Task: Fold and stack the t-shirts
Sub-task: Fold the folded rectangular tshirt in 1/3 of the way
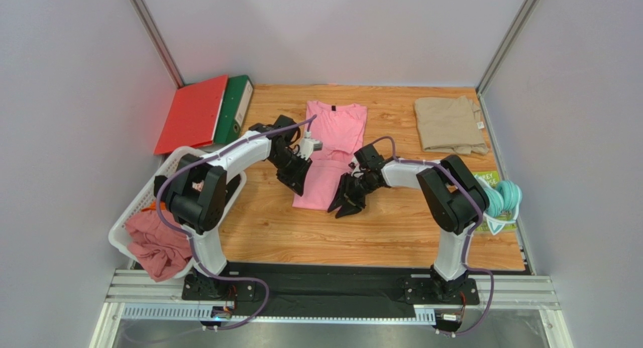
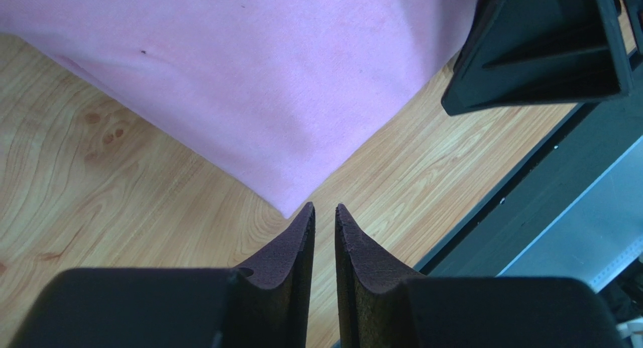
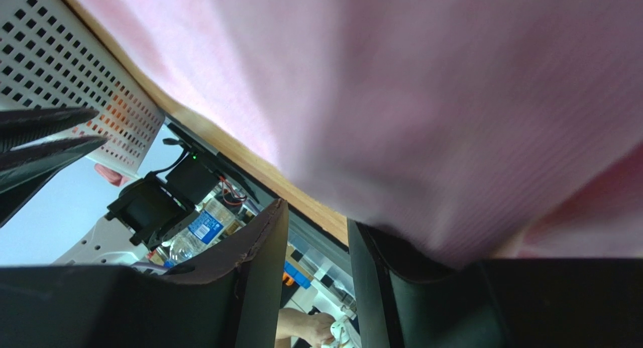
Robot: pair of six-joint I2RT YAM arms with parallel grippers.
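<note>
Looking from above, the khaki tee [image 1: 450,124] lies folded at far right; the pink tee [image 1: 332,148] lies mid-table, narrowed but unstacked. Left wrist: the left gripper [image 2: 324,209] is barely parted and empty, at the tee's corner. Right wrist: the right gripper [image 3: 317,220] is parted, with cloth draped over one finger.

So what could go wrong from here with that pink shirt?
1. The left gripper sits at the very corner tip of the pink shirt, with nothing between its fingers. If it closes there, it might catch only a sliver or miss.
2. The shirt drapes over one side of the right gripper, not between its fingers. Pulling away could drag the fold crooked.
3. Both grippers are close together at the near hem and could bump.
</note>
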